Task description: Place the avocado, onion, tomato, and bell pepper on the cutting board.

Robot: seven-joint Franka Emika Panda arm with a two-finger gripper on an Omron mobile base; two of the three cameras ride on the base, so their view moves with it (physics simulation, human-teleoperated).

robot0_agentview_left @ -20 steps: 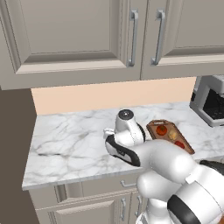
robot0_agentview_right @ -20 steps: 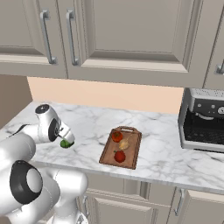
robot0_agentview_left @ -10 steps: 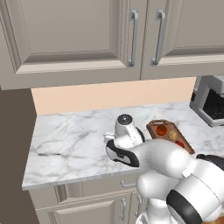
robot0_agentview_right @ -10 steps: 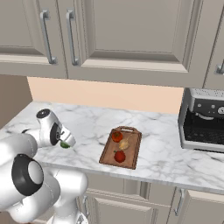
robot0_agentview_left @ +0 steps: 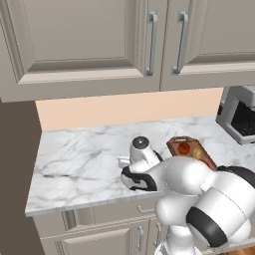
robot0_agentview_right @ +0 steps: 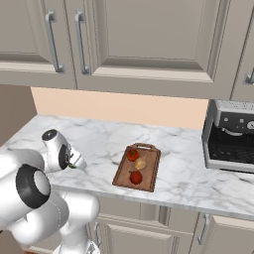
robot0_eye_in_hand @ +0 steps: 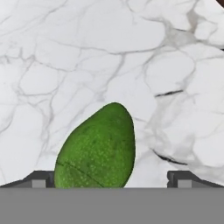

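- Left base view: we see the arm bent low over the marbled counter [robot0_agentview_left: 79, 159], with the cutting board [robot0_agentview_left: 191, 152] to its right.
- Right base view: a tomato [robot0_agentview_right: 132, 155], a pale onion [robot0_agentview_right: 141, 163] and another red piece lie on the reddish wooden board.
- Hand view: our pincer [robot0_eye_in_hand: 111, 178] is spread wide, its tips on either side of the pebbly green avocado [robot0_eye_in_hand: 97, 151], touching nothing that we can see.

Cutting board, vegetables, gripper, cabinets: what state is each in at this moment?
cutting board: flat on the counter, holding three vegetables.
tomato: on the board.
onion: on the board.
avocado: lying on the counter, between the open fingers, not gripped.
gripper: open.
cabinet doors: closed.
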